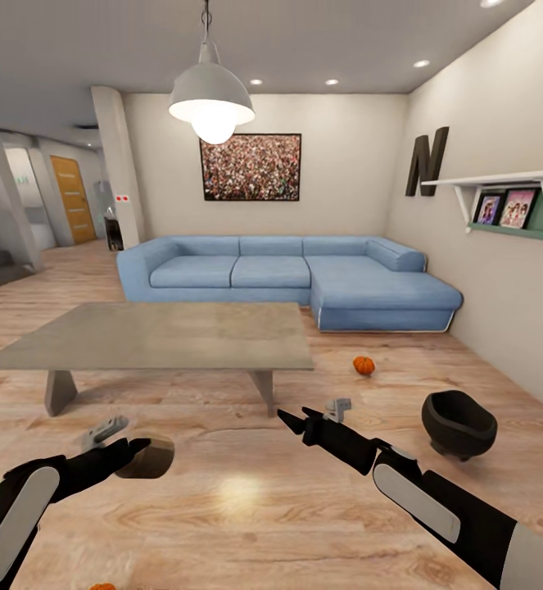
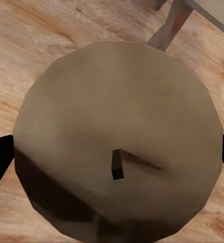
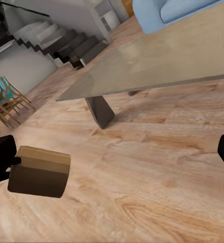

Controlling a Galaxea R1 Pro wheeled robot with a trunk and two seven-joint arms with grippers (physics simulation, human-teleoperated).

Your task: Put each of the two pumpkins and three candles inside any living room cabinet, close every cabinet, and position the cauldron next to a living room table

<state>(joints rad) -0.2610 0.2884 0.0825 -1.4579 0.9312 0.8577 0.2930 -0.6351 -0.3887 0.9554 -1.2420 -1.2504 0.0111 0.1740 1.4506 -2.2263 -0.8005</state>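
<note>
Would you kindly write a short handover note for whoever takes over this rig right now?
Left gripper: shut on a candle, held low over the floor in front of the table.
Right gripper: open and holding nothing, out over the floor.
One pumpkin lies on the floor to the right of the table, in front of the sofa; an orange object at the head view's bottom edge may be the second.
The cauldron sits on the floor to the right, apart from the table.
Left to do: stow the held candle, the other candles and the pumpkins, close the cabinets, move the cauldron beside the table.
</note>
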